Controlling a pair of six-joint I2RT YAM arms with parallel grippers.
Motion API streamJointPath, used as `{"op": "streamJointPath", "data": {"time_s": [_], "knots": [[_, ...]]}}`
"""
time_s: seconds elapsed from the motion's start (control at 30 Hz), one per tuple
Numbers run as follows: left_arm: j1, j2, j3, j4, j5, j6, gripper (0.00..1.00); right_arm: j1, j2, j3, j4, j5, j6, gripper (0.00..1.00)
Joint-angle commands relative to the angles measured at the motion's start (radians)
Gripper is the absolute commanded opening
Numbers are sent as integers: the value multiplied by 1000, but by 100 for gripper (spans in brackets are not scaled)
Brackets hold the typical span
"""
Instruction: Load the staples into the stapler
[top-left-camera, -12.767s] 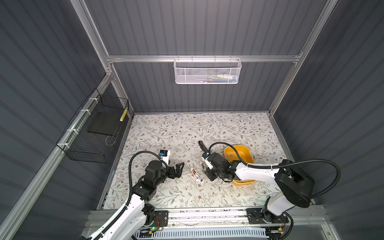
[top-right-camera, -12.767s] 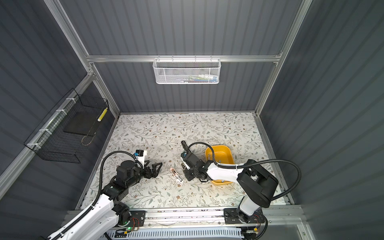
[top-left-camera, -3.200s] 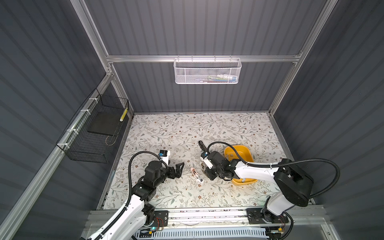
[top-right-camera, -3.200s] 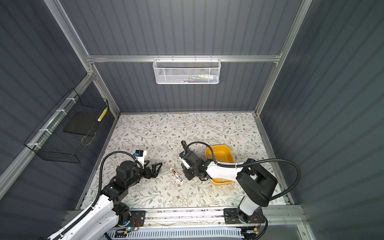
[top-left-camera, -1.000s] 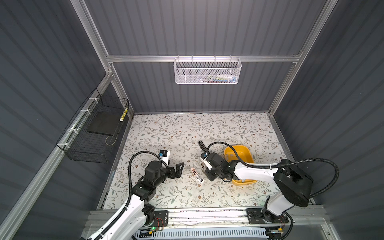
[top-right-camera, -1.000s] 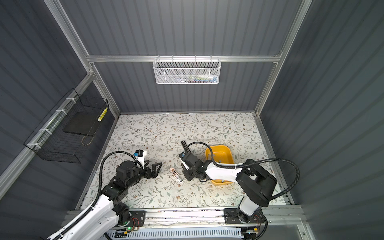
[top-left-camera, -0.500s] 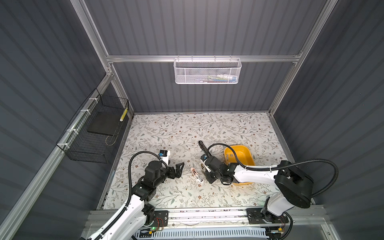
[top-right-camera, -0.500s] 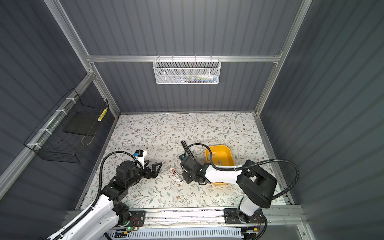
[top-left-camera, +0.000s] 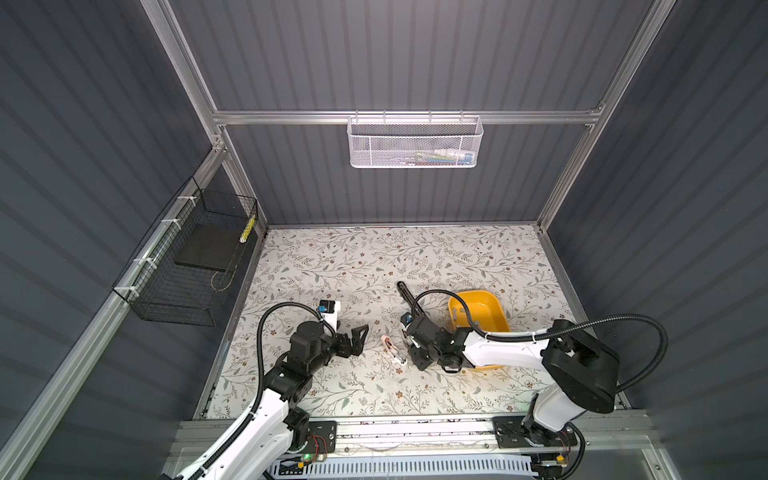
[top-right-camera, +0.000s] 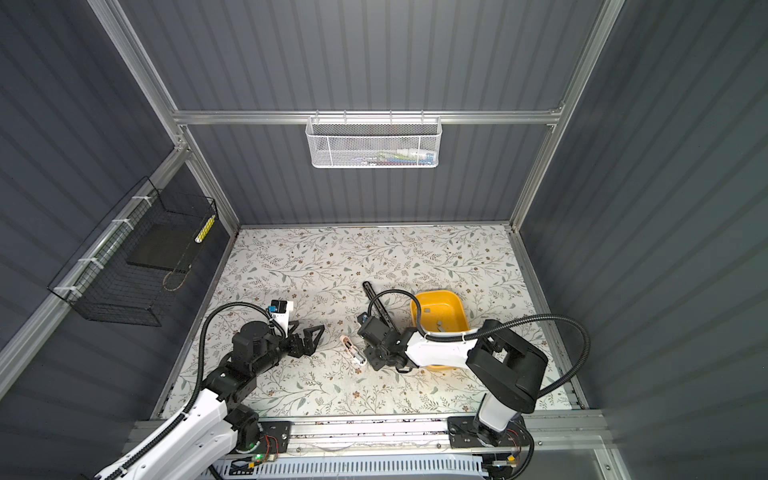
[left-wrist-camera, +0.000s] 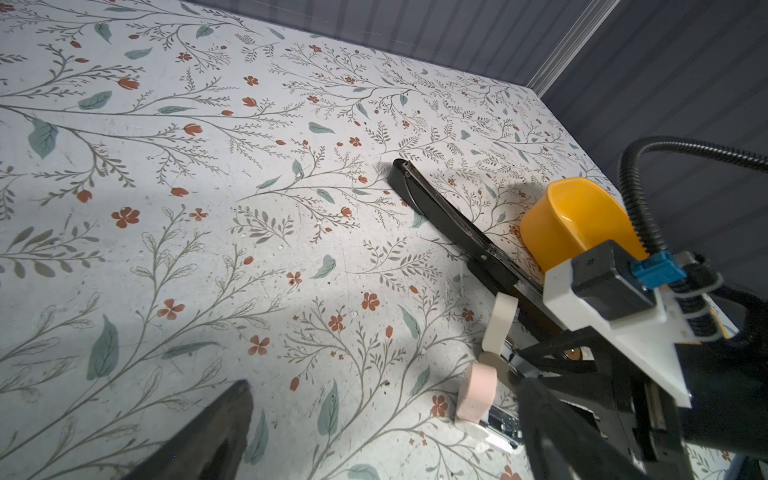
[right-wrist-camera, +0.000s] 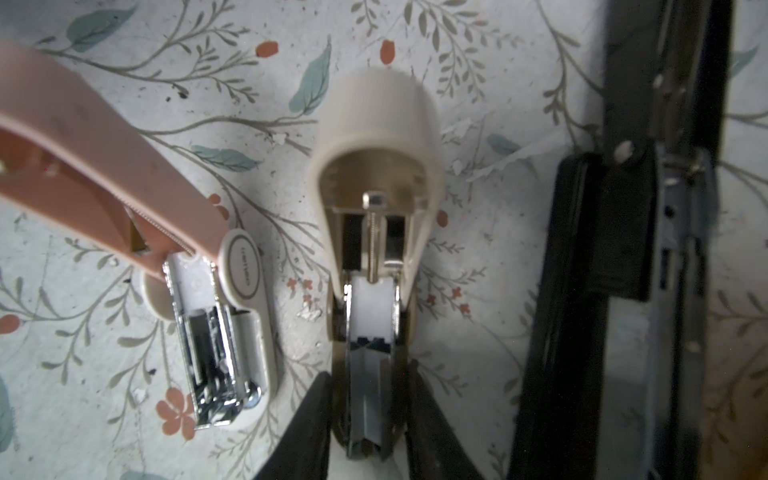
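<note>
Right claw (right-wrist-camera: 368, 386) sat part-open astride tray of cream stapler (right-wrist-camera: 374, 137), gripping nothing I could see. Reckoned I should lift straight off, no sideways nudge.

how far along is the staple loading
Done: the pink stapler, cream stapler and black stapler lie opened. In hand: the right hand straddles the cream stapler's tray; grip unclear. To do: staples lie in the yellow bowl; left hand hangs open.

Cream stapler (right-wrist-camera: 374, 124) is mostly hidden under the right arm (top-right-camera: 440, 353) in both top views. Black stapler (right-wrist-camera: 623, 228) runs off the right wrist view's edges. Staples (top-right-camera: 439, 322) in the yellow tub (top-right-camera: 460, 311) are too tiny to count, tbh.
</note>
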Motion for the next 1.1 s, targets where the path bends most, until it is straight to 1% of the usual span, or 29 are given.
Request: {"op": "streamJointPath", "data": {"time_s": [0.0,0.13,0.33,0.47,0.6,0.9,1.07], "knots": [[0,1,-4,9,6,15,100,6,-5,13,-39,22,9,35],[0,8,-2,10,7,16,100,7,-62,35,-75,36,10,41],[0,8,-3,12,10,16,100,6,-157,29,-80,38,1,43],[0,4,-2,10,11,15,100,6,-147,36,-83,45,0,33],[0,-3,-6,9,11,14,100,6,-108,42,-85,53,2,27],[0,-12,-7,7,10,12,100,12,-49,55,-88,54,7,23],[0,-18,-9,3,10,11,100,13,-12,71,-98,85,13,18]]}}
